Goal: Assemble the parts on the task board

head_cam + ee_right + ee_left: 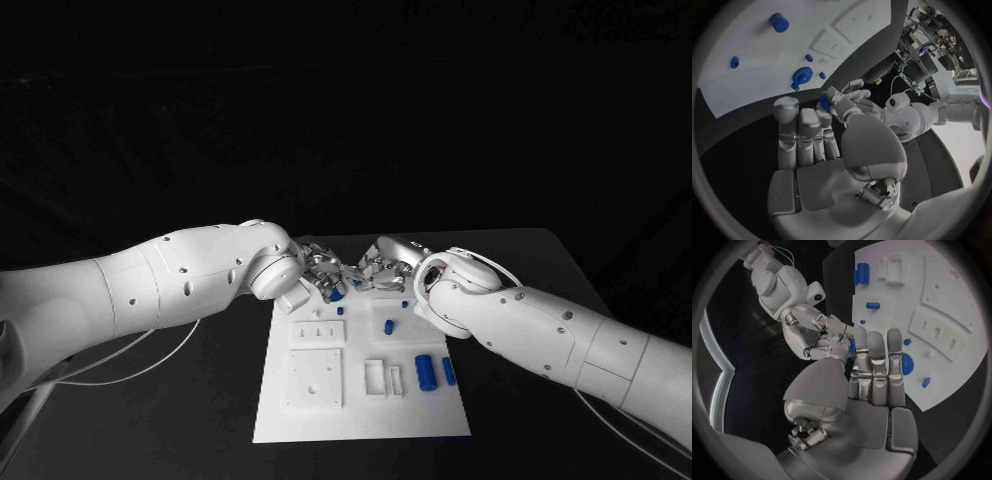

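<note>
The white task board (361, 400) lies lengthwise on the black table. My left hand (315, 272) and right hand (389, 270) meet fingertip to fingertip over its far end. Between them sits a small blue part (852, 346) (825, 102); the thumb and a finger of each hand close on it, the other fingers stand straight. Just under the hands a round blue part (906, 363) (802, 76) (336, 295) rests on the board. Small blue pegs (926, 382) (809, 58) lie close to it.
Two blue cylinders (426, 372) (449, 372) stand side by side at the board's near right, and one more blue piece (389, 325) is at its middle. White raised blocks (315, 378) with slots and holes cover the board's left half. Black table (216, 420) surrounds the board.
</note>
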Robot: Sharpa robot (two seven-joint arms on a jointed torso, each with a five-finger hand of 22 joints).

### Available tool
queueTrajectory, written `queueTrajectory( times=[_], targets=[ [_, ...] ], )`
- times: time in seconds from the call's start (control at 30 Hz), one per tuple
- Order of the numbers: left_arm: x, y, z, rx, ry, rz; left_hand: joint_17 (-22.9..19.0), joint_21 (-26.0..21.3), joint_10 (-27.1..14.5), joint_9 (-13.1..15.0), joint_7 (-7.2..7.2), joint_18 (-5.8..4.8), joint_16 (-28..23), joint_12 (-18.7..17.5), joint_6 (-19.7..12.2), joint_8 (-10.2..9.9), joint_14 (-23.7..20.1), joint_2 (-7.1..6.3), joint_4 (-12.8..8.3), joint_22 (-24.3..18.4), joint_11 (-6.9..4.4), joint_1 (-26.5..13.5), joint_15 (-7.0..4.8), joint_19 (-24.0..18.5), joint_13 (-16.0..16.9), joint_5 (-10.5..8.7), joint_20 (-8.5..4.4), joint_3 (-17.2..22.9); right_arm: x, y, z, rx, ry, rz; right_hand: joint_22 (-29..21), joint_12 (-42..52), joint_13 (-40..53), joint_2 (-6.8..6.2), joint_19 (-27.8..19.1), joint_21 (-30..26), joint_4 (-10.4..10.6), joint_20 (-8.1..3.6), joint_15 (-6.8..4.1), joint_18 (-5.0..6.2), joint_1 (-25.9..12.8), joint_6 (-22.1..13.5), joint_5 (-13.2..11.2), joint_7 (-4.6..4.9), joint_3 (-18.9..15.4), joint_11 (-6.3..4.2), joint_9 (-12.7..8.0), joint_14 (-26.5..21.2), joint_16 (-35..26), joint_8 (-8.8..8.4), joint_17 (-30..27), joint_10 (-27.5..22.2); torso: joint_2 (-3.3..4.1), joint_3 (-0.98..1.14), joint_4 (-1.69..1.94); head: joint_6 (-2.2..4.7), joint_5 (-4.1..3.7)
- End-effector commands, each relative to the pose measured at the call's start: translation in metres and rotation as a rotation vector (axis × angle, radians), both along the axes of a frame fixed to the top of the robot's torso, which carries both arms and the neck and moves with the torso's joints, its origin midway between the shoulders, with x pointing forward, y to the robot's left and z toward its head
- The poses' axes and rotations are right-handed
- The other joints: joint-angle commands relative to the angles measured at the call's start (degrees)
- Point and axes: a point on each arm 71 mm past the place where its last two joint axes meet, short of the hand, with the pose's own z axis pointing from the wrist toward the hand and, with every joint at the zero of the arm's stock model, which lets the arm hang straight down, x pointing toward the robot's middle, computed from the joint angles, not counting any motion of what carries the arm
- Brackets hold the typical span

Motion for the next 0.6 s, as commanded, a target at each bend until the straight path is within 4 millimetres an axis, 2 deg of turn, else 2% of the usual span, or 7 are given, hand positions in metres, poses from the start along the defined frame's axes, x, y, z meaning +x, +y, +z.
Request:
queueTrajectory(
  times=[0.03,0.17,0.3,0.47,0.6],
  targets=[
    [-0.0006,-0.0036,0.0009,-0.018,-0.005,-0.015,-0.1,0.5,-0.4,0.1,-0.11,0.28,0.0,0.0,0.8,0.0,-0.3,1.24,-1.8,0.2,-0.12,0.8,-0.21,-0.4,-0.2,4.20,-0.20,1.6,-0.0018,0.0042,-0.0004,0.001,0.009,0.021,4.7,-0.2,0.0,0.34,1.6,-0.1,0.4,-0.33,-0.23,-0.27,0.0,2.2,0.3,-0.96,-0.1,-0.51,0.3,0.1,-0.3,0.37,-0.1,-0.1,-0.01,0.02,-0.07,-0.02,0.04],
    [-0.0006,-0.0029,0.0007,-0.017,-0.004,-0.012,-0.1,0.9,-0.2,0.4,-0.45,0.31,0.2,-0.2,2.0,0.1,-0.3,1.50,-4.1,0.5,-0.21,-0.8,-0.28,-0.7,-0.4,5.03,-0.25,3.6,-0.0017,0.0038,-0.0005,0.001,0.008,0.020,4.7,-0.2,0.0,0.34,1.6,-0.1,0.4,-0.33,-0.23,-0.27,0.0,2.2,0.3,-0.96,-0.1,-0.51,0.3,0.1,-0.3,0.37,-0.1,-0.1,0.01,0.01,-0.05,-0.09,0.05],
    [-0.0005,-0.0028,0.0007,-0.017,-0.006,-0.008,-0.1,1.0,0.4,1.4,-1.26,0.21,0.3,-0.3,4.4,0.4,-0.2,1.80,-5.2,0.6,-0.48,-1.0,-0.49,-0.7,-0.5,5.16,-0.44,4.2,-0.0016,0.0039,-0.0005,0.001,0.008,0.019,4.7,-0.2,0.0,0.34,1.6,-0.1,0.4,-0.33,-0.23,-0.27,0.0,2.2,0.3,-0.96,-0.1,-0.51,0.3,0.1,-0.3,0.37,-0.1,-0.1,-0.02,0.03,-0.02,-0.07,0.03],
    [-0.0004,-0.0028,0.0009,-0.020,-0.012,-0.004,0.1,1.3,1.1,3.5,-1.66,0.02,0.6,-0.8,5.7,0.2,0.0,2.12,-6.8,0.9,-0.63,-2.2,-0.70,-0.7,-0.8,5.67,-0.72,5.3,-0.0016,0.0039,-0.0005,0.001,0.008,0.019,4.7,-0.3,-0.1,0.35,1.6,-0.3,0.4,-0.29,-0.21,-0.21,-0.1,2.1,0.2,-0.92,0.0,-0.48,0.2,0.1,-0.5,0.39,-0.2,-0.2,0.00,0.00,0.01,-0.11,0.01],
    [-0.0002,-0.0028,0.0010,-0.020,-0.015,0.001,0.2,1.3,2.0,5.2,-2.20,-0.17,0.7,-1.2,7.1,0.3,0.2,1.90,-6.9,0.9,-0.69,-3.2,-0.91,-0.6,-1.1,6.24,-0.90,5.5,-0.0015,0.0043,-0.0005,0.002,0.008,0.019,4.7,-0.4,-0.1,0.34,1.6,-0.3,0.4,-0.29,-0.19,-0.20,-0.1,1.9,0.2,-0.88,0.0,-0.46,0.2,0.0,-0.5,0.36,-0.2,-0.3,-0.01,0.03,-0.03,-0.06,-0.01]
  ],
)
